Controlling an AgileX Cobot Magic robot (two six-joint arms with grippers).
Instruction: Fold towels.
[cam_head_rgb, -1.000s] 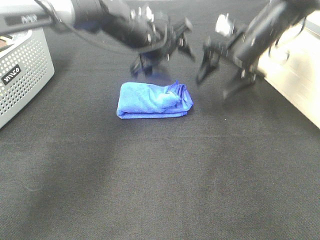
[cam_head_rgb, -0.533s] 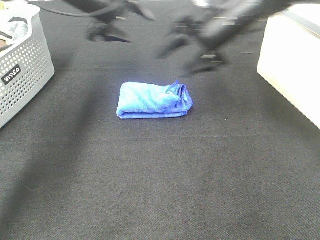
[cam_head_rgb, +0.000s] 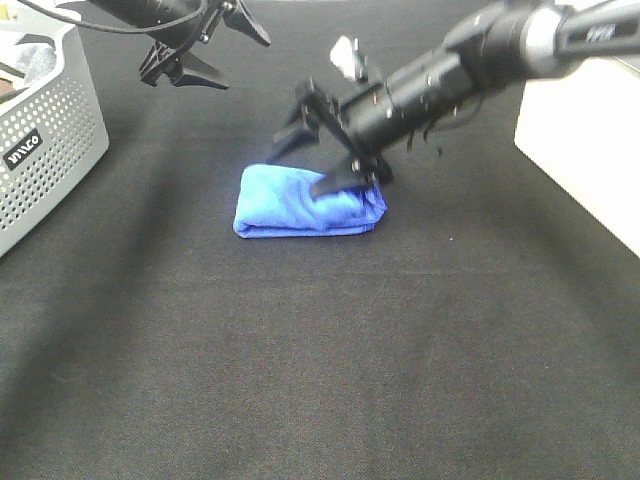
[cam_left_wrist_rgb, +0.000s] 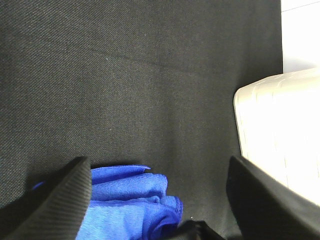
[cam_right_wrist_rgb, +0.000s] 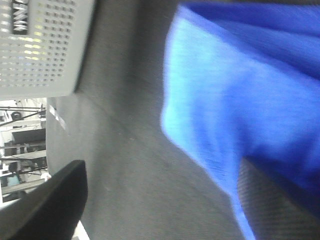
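The towel (cam_head_rgb: 295, 205) is a bright blue cloth, folded into a thick oblong on the black table. My right gripper (cam_head_rgb: 316, 156) reaches across from the right and stands open at the towel's far edge. Its nearer fingertip (cam_head_rgb: 338, 181) hovers above the fold. In the right wrist view the towel (cam_right_wrist_rgb: 240, 95) fills the right half of the frame. My left gripper (cam_head_rgb: 222, 50) hovers open at the far left, well away from the cloth. Its wrist view shows the towel's (cam_left_wrist_rgb: 127, 202) folded end between its open fingers (cam_left_wrist_rgb: 55, 200).
A grey perforated basket (cam_head_rgb: 45, 135) stands at the left edge, seen again as a basket (cam_right_wrist_rgb: 42, 42) in the right wrist view. A white box (cam_head_rgb: 580, 150) stands at the right, and the same box (cam_left_wrist_rgb: 280, 130) shows in the left wrist view.
The left arm has pulled back to the far left. The right arm has swung across leftward over the towel's far edge. The towel has not moved.
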